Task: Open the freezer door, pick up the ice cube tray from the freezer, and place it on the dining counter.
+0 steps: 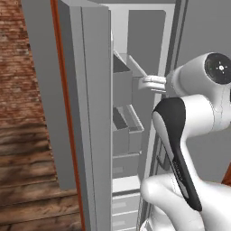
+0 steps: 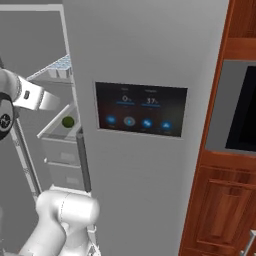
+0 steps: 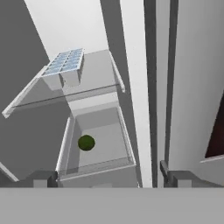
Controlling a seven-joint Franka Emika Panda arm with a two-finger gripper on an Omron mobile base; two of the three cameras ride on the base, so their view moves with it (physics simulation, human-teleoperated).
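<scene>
Your freezer door (image 1: 97, 113) stands open, and the ice cube tray (image 3: 65, 62) sits on the upper freezer shelf (image 3: 94, 85), above the drawer (image 3: 98, 148) holding a small green ball (image 3: 86, 142). Your gripper (image 3: 107, 177) is wide open and empty, still short of the tray. Steer up and in, square the fingers across the tray's narrow sides, then close.

The freezer door (image 1: 92, 117) stood swung open, its edge toward the camera, with two grey bins (image 1: 122, 83) stacked on its inner face. Behind them the freezer (image 1: 126, 185) showed pale drawers low down. The white arm (image 1: 189, 117) reached in from the lower right toward the opening. A brick wall (image 1: 20, 58) and wood floor (image 1: 31, 180) lay at left.
</scene>
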